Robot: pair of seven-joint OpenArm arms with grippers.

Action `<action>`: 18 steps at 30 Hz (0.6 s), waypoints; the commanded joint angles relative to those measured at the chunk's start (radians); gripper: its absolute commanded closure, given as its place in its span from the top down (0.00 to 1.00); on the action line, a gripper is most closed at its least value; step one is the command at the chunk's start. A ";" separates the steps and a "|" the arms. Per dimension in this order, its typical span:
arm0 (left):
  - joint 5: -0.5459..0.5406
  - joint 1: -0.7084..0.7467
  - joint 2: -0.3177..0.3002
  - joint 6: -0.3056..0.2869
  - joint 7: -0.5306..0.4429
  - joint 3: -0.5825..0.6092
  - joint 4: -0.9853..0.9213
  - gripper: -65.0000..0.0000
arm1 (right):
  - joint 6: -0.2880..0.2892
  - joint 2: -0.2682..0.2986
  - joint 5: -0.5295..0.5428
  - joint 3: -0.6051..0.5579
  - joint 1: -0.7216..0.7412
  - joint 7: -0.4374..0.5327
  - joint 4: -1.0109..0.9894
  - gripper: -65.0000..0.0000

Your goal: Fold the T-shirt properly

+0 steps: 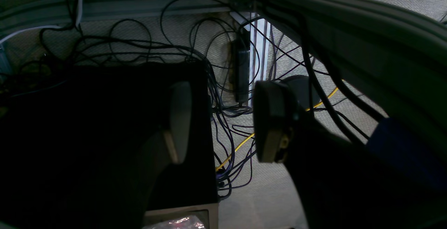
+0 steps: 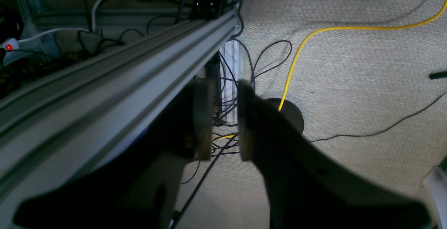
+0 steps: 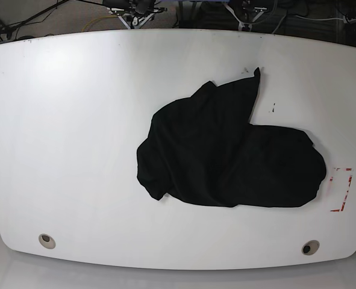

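T-shirt (image 3: 232,156) lies crumpled, neither gripper near.

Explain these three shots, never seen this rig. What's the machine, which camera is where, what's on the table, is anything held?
It is a two-armed robot meant to fold a T-shirt. One picture is a fixed overhead view of the white table; both arms appear at the top of it. The other two come from cameras mounted on each wrist, looking out past the gripper's own fingers.

On the table lies only the black T-shirt, crumpled in a heap right of centre, not folded yet. Small red marks sit near the table's right edge.

Both wrist cameras look at carpeted floor, loose cables and an aluminium frame rail, not the table, so the arms seem parked at the table's far edge. The left gripper stands open with nothing between its fingers. The right gripper shows a narrow gap, also empty. Nothing is held.
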 commanded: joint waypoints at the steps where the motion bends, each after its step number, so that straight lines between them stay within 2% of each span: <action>1: -0.003 -0.004 0.003 0.004 0.003 -0.005 -0.015 0.42 | 0.010 0.001 0.003 0.004 -0.005 -0.001 0.008 0.15; 5: -0.003 -0.003 0.003 0.003 0.005 -0.004 -0.011 0.42 | 0.012 0.002 0.002 0.002 -0.008 -0.003 0.010 0.19; 11: -0.004 -0.009 0.002 0.004 0.001 -0.005 -0.011 0.42 | 0.010 0.002 0.001 0.004 -0.006 -0.004 0.009 0.32; 13: -0.004 -0.012 0.009 -0.004 -0.044 -0.007 -0.016 0.41 | 0.006 -0.002 0.003 0.008 -0.003 0.030 -0.011 0.30; 18: -0.006 -0.013 0.011 -0.004 -0.038 -0.008 -0.011 0.41 | 0.009 -0.002 0.002 0.008 -0.003 0.026 -0.010 0.20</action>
